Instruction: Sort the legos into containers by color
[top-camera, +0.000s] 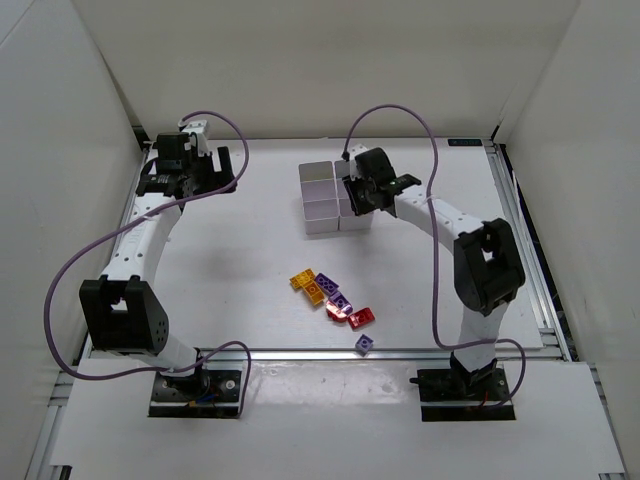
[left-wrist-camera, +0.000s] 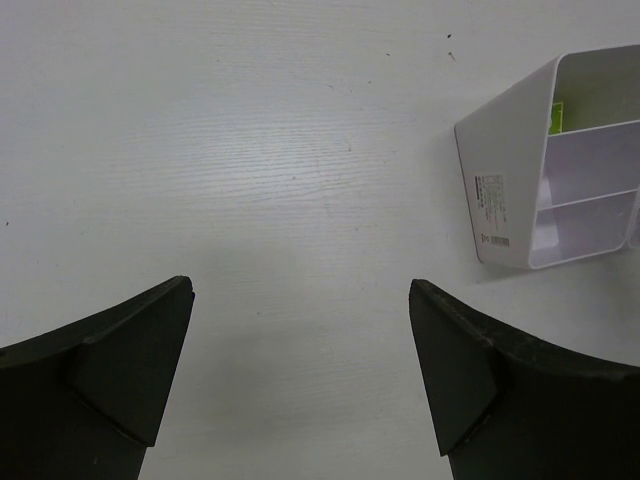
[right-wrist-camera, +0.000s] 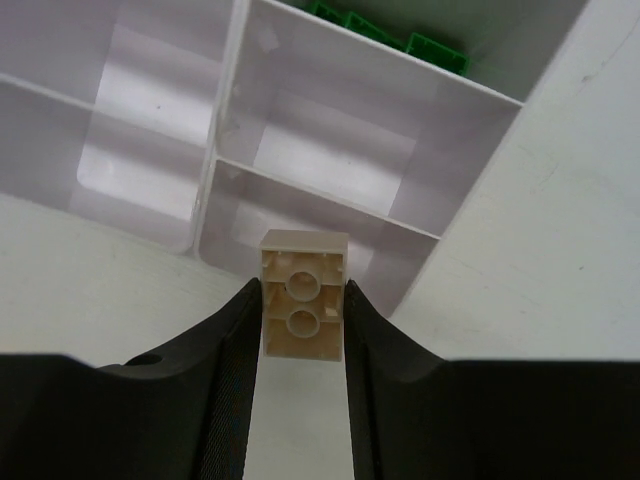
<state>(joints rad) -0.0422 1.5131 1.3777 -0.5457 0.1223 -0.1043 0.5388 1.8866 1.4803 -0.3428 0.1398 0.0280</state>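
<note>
3 white walls (top-camera: 330, 60) around white table (top-camera: 250, 240)

The table (top-camera: 250, 250) is a flat, matte white surface with a faint grain visible in the left wrist view. A few small dark specks (left-wrist-camera: 449, 37) mark it near the far edge of that view. Plain white panels (top-camera: 60, 120) enclose the table on the left, rear and right sides. A metal rail (top-camera: 530, 260) runs along the right edge of the table. A small dark tag (top-camera: 462, 142) sits at the far right corner. A lower white board (top-camera: 330, 420) lies along the near edge.
</note>
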